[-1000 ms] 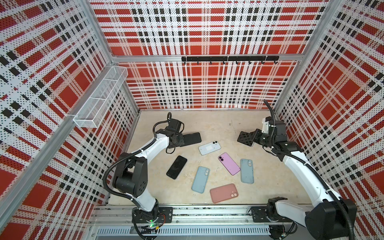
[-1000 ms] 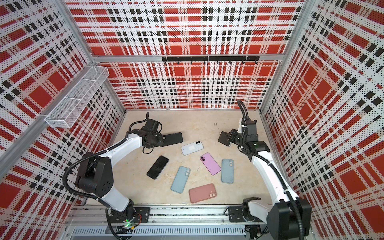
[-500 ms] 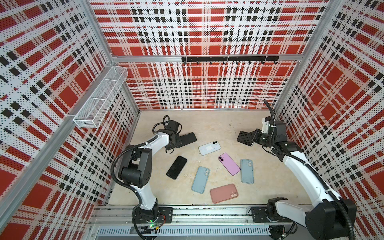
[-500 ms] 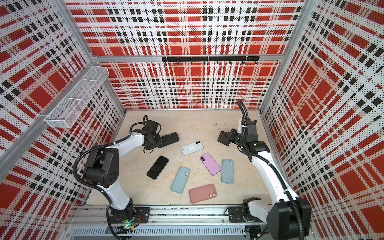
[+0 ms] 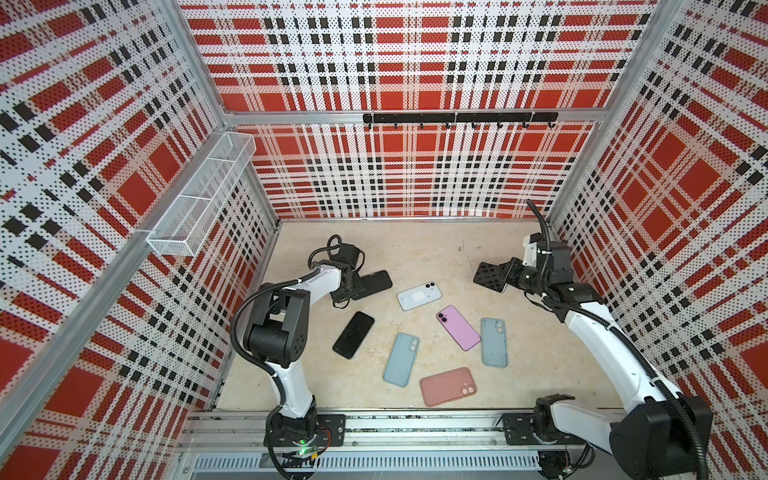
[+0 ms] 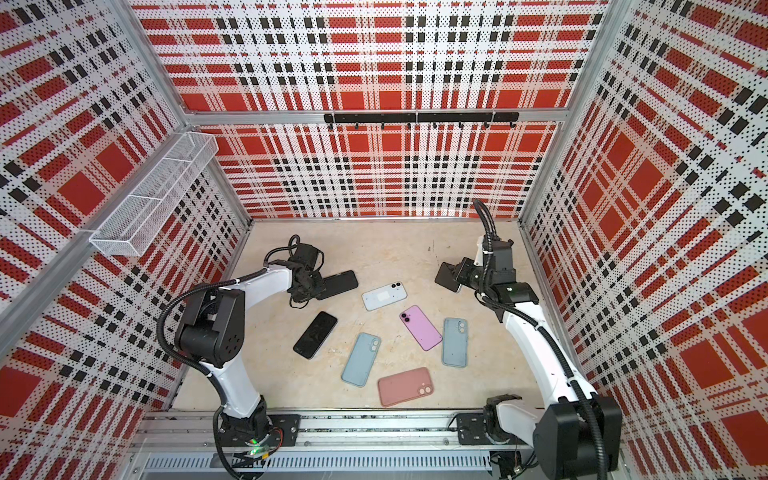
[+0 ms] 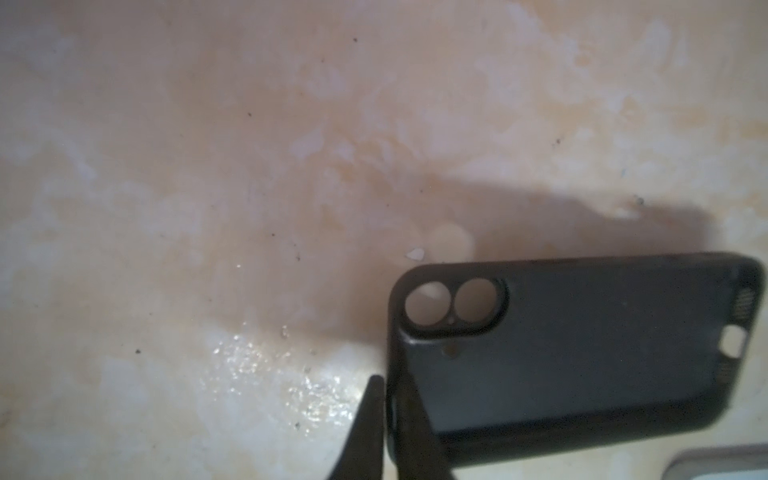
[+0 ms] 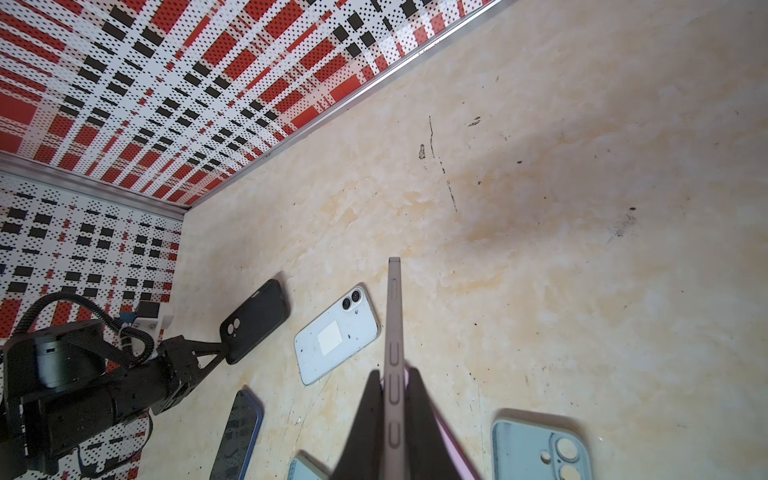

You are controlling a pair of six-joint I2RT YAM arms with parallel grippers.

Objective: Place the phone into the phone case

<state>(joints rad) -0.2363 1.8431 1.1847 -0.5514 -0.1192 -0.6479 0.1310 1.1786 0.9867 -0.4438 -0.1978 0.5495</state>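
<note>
Your right jaws pinch the phone (image 8: 394, 316) edge-on, off the desk (image 5: 419, 249) at the right rear. Your left jaws straddle the camera-end wall of the black case (image 7: 582, 353), nearly closed, at the left; whether they grip, I cannot tell.

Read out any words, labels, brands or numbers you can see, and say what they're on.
None can be read. The square sticker on the white phone looks blank; the black case and the held phone, seen edge-on, show no print.
</note>
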